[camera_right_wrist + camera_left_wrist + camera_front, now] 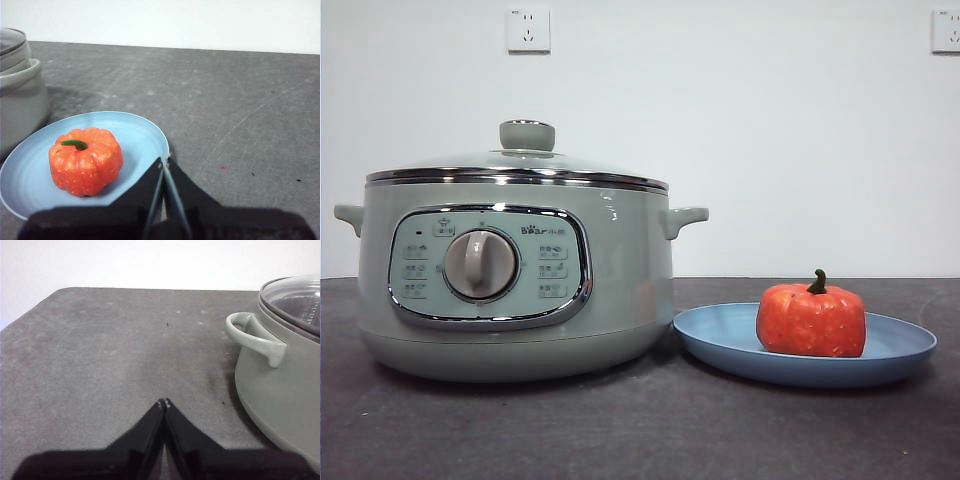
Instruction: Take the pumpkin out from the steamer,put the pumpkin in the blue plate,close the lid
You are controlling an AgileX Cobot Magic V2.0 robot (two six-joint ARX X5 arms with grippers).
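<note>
The sage-green steamer [515,275] stands at the left of the front view with its glass lid [520,160] resting on it, closed. The orange pumpkin [811,319] sits upright in the blue plate [720,335] just right of the steamer. In the right wrist view the pumpkin [86,160] lies in the plate [142,135], and my right gripper [164,161] is shut and empty just beside the plate's rim. My left gripper [164,402] is shut and empty over bare table, apart from the steamer [280,380] and its side handle [252,338].
The dark grey table [640,430] runs to a white wall with two power sockets [528,30]. Neither arm shows in the front view. The table's far edge and a rounded corner show in the left wrist view [60,292].
</note>
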